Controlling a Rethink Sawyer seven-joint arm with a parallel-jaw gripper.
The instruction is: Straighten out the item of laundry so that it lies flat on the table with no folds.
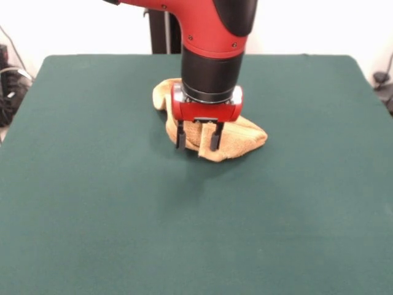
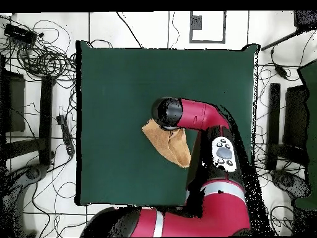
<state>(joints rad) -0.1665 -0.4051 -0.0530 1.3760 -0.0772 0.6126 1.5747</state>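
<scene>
The towel (image 1: 236,142) lies crumpled in a folded heap near the middle of the green desk (image 1: 92,203), paler hem toward the front. The hand (image 1: 198,136) hangs over its left part, fingers spread apart, gripping nothing; the arm (image 1: 212,43) hides the towel's back.

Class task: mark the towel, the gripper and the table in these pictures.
towel (image 1: 249,136), front view, on its bunched right end.
gripper (image 1: 199,136), front view, midway between its two open fingertips.
table (image 2: 124,80), overhead view, on bare green top.
</scene>
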